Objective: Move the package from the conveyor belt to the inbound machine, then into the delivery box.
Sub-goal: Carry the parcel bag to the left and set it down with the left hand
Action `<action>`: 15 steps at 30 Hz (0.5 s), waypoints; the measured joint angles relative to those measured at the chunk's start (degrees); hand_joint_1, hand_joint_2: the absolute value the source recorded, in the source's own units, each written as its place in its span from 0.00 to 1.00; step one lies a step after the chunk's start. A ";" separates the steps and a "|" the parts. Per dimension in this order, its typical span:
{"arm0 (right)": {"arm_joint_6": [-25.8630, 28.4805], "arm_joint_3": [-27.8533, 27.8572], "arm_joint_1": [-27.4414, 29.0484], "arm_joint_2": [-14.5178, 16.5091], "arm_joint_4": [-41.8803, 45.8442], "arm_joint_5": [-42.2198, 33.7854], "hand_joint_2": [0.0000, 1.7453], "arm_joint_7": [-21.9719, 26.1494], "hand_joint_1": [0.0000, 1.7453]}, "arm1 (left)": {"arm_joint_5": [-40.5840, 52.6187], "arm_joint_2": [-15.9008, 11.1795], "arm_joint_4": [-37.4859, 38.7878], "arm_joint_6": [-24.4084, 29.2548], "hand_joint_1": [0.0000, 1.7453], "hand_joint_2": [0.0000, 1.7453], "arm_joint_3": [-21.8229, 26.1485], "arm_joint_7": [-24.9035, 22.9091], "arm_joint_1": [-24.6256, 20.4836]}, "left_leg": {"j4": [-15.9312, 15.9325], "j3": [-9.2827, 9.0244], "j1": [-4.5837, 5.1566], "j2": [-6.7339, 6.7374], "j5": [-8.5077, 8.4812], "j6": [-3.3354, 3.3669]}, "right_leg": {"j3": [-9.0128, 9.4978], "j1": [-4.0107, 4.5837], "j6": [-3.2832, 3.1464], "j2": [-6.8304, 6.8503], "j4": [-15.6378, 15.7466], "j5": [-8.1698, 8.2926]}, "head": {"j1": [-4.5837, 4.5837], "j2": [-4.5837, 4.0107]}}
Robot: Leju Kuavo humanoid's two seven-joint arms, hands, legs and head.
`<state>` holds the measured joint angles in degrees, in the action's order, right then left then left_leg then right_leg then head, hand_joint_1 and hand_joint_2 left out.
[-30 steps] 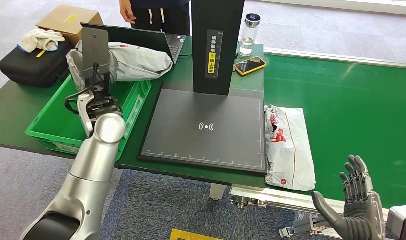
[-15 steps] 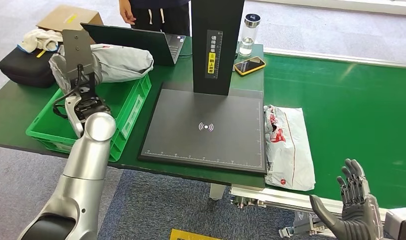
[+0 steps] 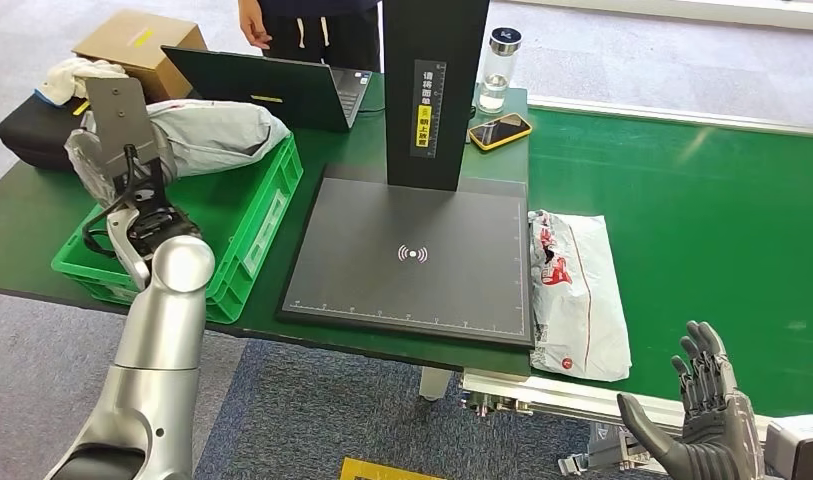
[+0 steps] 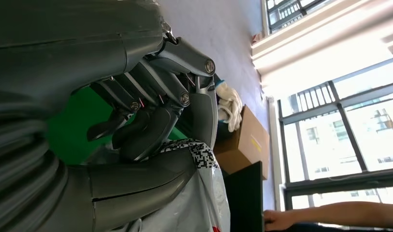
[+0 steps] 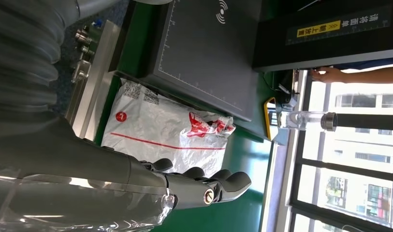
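Note:
My left hand (image 3: 130,165) holds a grey package (image 3: 214,135) above the far end of the green delivery box (image 3: 268,214). In the left wrist view its fingers (image 4: 151,108) curl around the grey package (image 4: 196,193), whose printed code label shows. A white package with red print (image 3: 578,292) lies on the green conveyor belt (image 3: 702,220), beside the right edge of the black inbound machine platform (image 3: 412,250). My right hand (image 3: 704,420) hangs open over the belt's near edge, holding nothing. Past my right hand (image 5: 184,186) in the right wrist view lies the white package (image 5: 160,130).
The machine's black post (image 3: 432,90) rises behind the platform. A laptop (image 3: 272,85), a yellow-cased phone (image 3: 500,130) and a bottle (image 3: 499,68) sit at the table's back. A black case (image 3: 37,135) and cardboard box (image 3: 137,40) lie far left. A person (image 3: 302,25) stands behind the table.
My left arm has swung further left, carrying the grey package from the box's right side to over its far left part. My right hand has sunk slightly lower.

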<state>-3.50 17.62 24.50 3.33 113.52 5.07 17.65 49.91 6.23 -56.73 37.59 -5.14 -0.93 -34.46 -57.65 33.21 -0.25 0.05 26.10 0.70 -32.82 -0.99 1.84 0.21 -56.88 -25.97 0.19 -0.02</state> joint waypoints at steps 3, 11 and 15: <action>-0.54 0.01 0.04 0.09 0.05 0.45 1.00 -0.01 0.00 | 0.11 0.00 -1.22 0.43 1.00 1.00 1.20 0.31 0.75 | 0.00 0.00 0.00 0.00 0.00 0.00 | 0.00 0.00 0.00 0.00 0.00 0.00 | 0.01 0.00; -1.32 0.02 0.24 1.24 0.86 1.50 1.00 0.01 0.00 | 0.20 -0.04 -3.41 1.20 1.00 1.00 3.87 1.00 1.97 | 0.00 -0.01 0.00 0.00 0.00 0.00 | 0.01 0.00 0.00 0.00 0.00 0.00 | 0.00 0.00; -1.72 0.07 0.13 1.90 1.01 2.03 1.00 0.01 0.00 | 1.19 -0.04 -3.47 -0.03 0.25 1.00 4.46 0.57 2.06 | 0.00 -0.01 0.00 0.00 0.00 0.00 | 0.00 0.00 0.00 0.00 0.00 0.00 | 0.01 0.00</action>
<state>-5.21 17.68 24.63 5.22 114.53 7.10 17.66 51.10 6.19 -60.20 37.56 -0.68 -0.36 -32.39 -57.66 33.20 -0.25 0.05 26.10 0.70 -32.82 -0.99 1.84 0.21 -56.88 -25.97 0.20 -0.02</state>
